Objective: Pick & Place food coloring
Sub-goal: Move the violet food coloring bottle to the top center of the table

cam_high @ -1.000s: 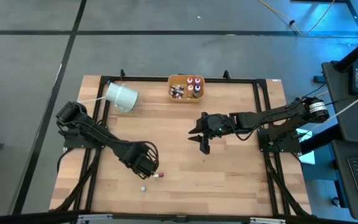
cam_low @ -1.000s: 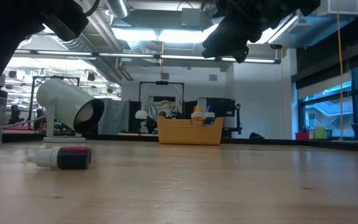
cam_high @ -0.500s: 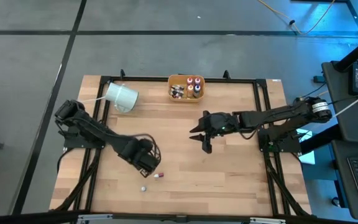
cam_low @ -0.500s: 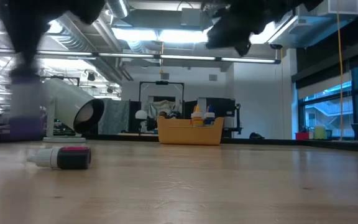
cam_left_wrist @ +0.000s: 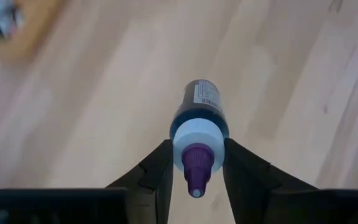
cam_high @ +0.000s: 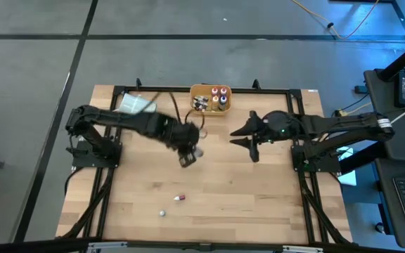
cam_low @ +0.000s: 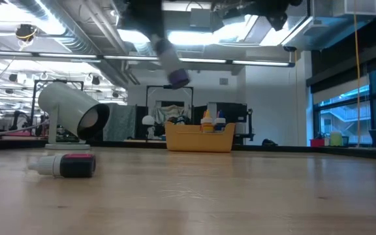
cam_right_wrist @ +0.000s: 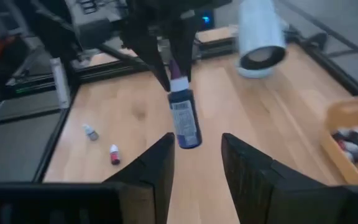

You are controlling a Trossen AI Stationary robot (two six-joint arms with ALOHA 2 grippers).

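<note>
My left gripper (cam_high: 188,154) hangs over the middle of the table, just near of the orange bin (cam_high: 220,109), and is shut on a purple food coloring bottle (cam_left_wrist: 199,109) with a white collar and purple nozzle. The bottle also shows in the low view (cam_low: 172,67) and the right wrist view (cam_right_wrist: 184,119). My right gripper (cam_high: 248,140) floats open to the right of it, touching nothing. Two tiny food coloring bottles, one red (cam_high: 179,198) and one white (cam_high: 162,211), lie on their sides near the near edge. More bottles stand in the bin. My left gripper pinches the purple bottle by its white collar (cam_left_wrist: 195,138), just under the nozzle, between its two fingers (cam_left_wrist: 157,168). The fingers come from above, pointing down. The bottle hangs below them, slightly tilted, body down, lifted clear of the table.
A white lamp-like cylinder stands on its base at the far left, partly under my left arm. A black frame rail (cam_high: 294,105) runs around the table. Bare wood spreads across the table's middle and right. One white-capped bottle lies close to the low camera (cam_low: 67,165).
My left gripper has swung from the near left part of the table up and toward the far edge, close to the orange bin, carrying the purple bottle off the table into the air. My right gripper has drawn back toward the table's right.
</note>
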